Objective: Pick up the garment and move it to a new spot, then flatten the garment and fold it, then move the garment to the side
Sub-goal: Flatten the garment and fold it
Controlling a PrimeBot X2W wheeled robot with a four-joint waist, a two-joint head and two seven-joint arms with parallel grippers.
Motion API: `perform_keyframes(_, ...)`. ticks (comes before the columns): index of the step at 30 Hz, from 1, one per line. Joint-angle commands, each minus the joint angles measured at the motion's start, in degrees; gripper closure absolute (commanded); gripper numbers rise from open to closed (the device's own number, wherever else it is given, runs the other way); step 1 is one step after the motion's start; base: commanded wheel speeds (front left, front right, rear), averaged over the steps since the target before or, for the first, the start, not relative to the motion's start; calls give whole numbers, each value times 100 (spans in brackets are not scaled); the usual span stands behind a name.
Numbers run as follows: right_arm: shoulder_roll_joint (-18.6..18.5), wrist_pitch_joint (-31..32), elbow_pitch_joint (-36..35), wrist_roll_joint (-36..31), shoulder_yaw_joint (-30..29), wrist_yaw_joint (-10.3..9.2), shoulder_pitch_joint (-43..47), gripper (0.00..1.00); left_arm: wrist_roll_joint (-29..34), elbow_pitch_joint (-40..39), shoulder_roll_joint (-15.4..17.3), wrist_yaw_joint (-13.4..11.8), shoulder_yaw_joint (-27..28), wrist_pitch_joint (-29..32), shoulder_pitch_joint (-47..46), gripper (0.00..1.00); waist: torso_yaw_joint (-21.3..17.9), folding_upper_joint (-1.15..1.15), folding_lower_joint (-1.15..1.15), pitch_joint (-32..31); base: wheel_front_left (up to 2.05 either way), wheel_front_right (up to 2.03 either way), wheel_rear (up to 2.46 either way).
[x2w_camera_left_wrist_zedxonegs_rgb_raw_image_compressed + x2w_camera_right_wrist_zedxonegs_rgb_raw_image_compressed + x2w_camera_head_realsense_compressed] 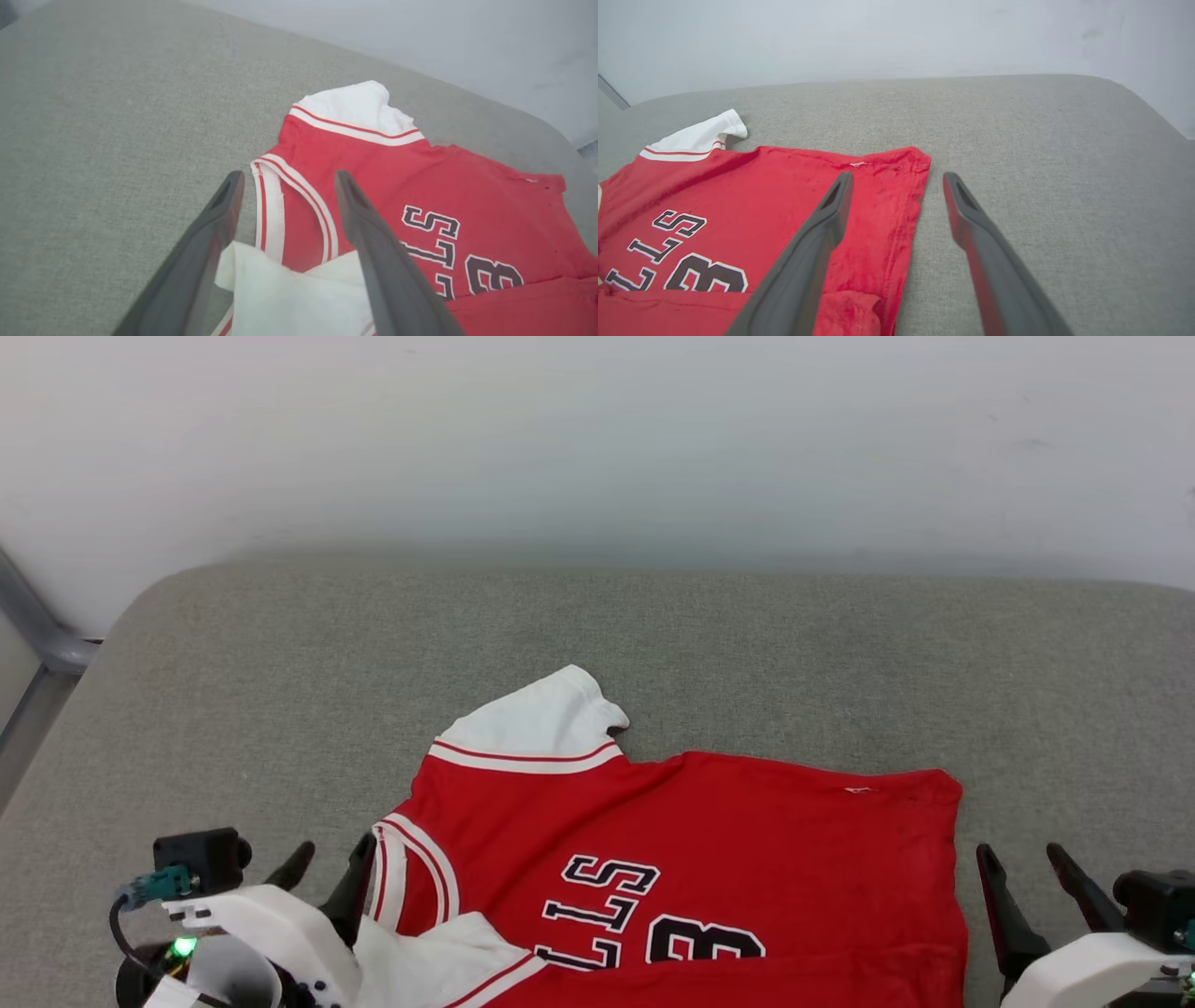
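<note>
Shirt (747, 859) lies flat on grey cushion (653, 635), between the two pincers. Left pincer (334, 845) spread wide at its neck edge. Right pincer (1019, 849) likewise spread, just beside opposite edge.

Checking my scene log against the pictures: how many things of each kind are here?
Red garment: 1
Pincers: 2, the left pincer and the right pincer, both open
Grey cushion: 1
Total: 4
</note>
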State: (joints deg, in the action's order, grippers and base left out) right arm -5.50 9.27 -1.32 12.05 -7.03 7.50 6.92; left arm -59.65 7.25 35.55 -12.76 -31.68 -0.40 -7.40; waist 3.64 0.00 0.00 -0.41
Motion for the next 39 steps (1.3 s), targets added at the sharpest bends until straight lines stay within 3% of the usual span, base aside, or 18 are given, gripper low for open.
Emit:
perform_keyframes(1,35,-127,-14,-55,-18,-2,-91,0,117,-28,-45,7,18,-172,-124,0,-18,0,0,46,0,0,0)
perform_keyframes(9,170,-545,-381,-308,-69,-2,-746,0,791,63,-249,261,162,-1111,-1120,0,-180,0,0,856,0,0,0)
perform_keyframes(13,224,-612,-678,-436,13,-2,-1195,0,983,316,-276,498,204,-1189,-1860,0,-428,0,0,1412,0,0,0)
perform_keyframes(17,252,-590,-760,-518,95,-2,-1465,0,1004,649,-253,812,100,-880,-2475,0,-665,0,0,1713,0,0,0)
perform_keyframes(25,267,-678,-653,-335,231,-2,-1695,0,509,1354,2,1710,-261,921,-3647,0,-1144,0,0,2115,0,0,0)
perform_keyframes(26,267,-740,-555,-212,285,-2,-1733,0,274,1612,184,1874,-408,1781,-4040,0,-1313,0,0,2259,0,0,0)
perform_keyframes(34,268,-946,-287,18,370,-2,-1783,0,-300,2189,395,1992,-657,3440,-4669,0,-1642,0,0,2604,0,0,0)
perform_keyframes(39,268,-1025,-163,127,395,-2,-1819,0,-511,2581,289,2006,-952,4270,-4584,0,-1748,0,0,2702,0,0,0)
